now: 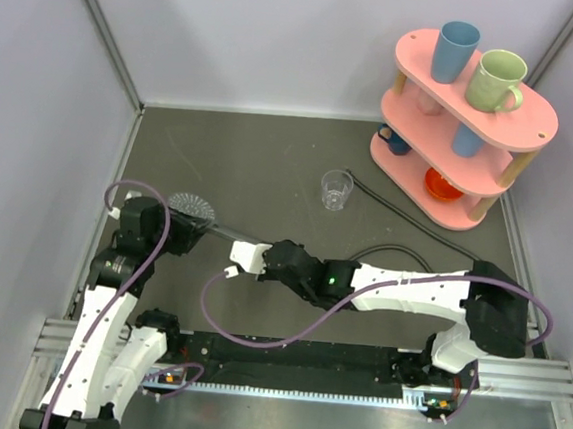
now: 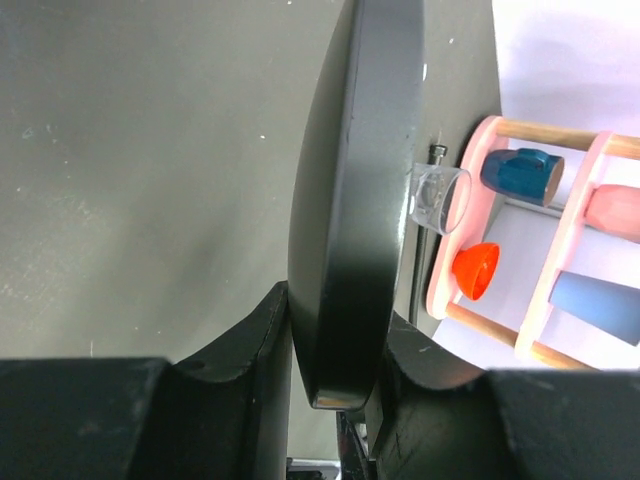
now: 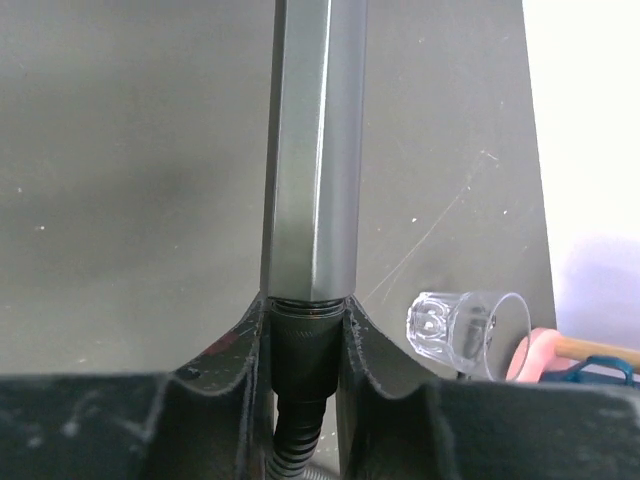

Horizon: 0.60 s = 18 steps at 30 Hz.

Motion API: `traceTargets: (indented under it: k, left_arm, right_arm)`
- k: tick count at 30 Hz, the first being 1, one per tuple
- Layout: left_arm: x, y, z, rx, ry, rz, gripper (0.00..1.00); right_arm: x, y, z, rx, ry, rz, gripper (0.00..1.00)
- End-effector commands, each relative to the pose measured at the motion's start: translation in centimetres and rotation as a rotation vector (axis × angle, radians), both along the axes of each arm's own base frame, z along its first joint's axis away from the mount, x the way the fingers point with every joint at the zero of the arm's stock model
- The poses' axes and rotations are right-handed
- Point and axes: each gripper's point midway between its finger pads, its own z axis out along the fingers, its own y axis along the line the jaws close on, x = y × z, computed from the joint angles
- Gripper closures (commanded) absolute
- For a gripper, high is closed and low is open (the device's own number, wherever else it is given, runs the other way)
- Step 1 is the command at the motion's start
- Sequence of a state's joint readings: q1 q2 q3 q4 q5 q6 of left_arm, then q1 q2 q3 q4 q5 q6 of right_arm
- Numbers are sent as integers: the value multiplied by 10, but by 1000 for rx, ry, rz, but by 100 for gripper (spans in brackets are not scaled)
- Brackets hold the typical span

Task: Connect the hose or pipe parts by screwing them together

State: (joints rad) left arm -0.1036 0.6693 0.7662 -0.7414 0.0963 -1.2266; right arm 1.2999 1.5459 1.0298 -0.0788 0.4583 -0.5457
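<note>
Clear glass cup (image 1: 337,189), pink rack (image 1: 421,54)

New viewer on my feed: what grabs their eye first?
The grey hand shower is held between both arms, front left: left gripper clamps its disc head, right gripper pinches the hose connector at the handle's end. Back right stands a pink rack of cups.

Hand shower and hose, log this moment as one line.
left jaws: shut on hand shower disc | right jaws: shut on hose nut | joint: nut against handle end, threads showing

White arm links (image 1: 411,286), black joints (image 1: 498,315), purple cables (image 1: 255,340), green light (image 1: 332,276)
</note>
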Motion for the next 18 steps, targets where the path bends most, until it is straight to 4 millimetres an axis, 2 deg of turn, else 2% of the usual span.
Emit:
traceTargets:
  k: [1,2,3,4,5,6,7,8,9,10,11,12,13,15,18]
  left_arm:
    - [4,-15,25,-74,-160,-63,100]
    - [7,-18,37,-78,-242,-89,100]
    - [8,-23,39,-85,-282,-118,100]
    - [5,-31,27,-109,-283,-168,100]
    - [8,-36,44,-122,-393,-200,100]
    - [7,-40,45,-131,-430,-230,100]
    - [4,-48,31,-152,-431,-278,100]
    - [5,-51,50,-157,-551,-303,100]
    - [4,-53,50,-161,-578,-321,100]
    - [3,-56,44,-159,-611,-346,100]
    - [1,-57,46,-154,-651,-357,100]
    - [0,-58,64,-142,-767,-375,100]
    - [-2,-59,56,-121,-802,-395,100]
    - [-10,-59,71,-99,-931,-412,100]
    - [-9,-56,60,-52,-954,-401,100]
  right_arm:
    - [-3,25,34,143,13,41,100]
    - [-7,30,35,164,51,73,100]
    - [-8,29,36,187,91,70,100]
    - [0,24,41,214,117,59,100]
    - [-7,28,43,244,177,114,100]
    - [-8,27,44,280,234,120,100]
    - [0,22,47,311,273,120,100]
    - [-11,24,54,353,347,203,100]
    - [-12,23,56,386,403,215,100]
    - [-3,17,60,417,433,217,100]
    - [-14,19,63,436,499,295,100]
    - [-18,18,63,452,550,315,100]
    - [-20,16,66,470,588,346,100]
    - [-32,12,72,511,702,441,100]
    - [-42,9,78,534,797,524,100]
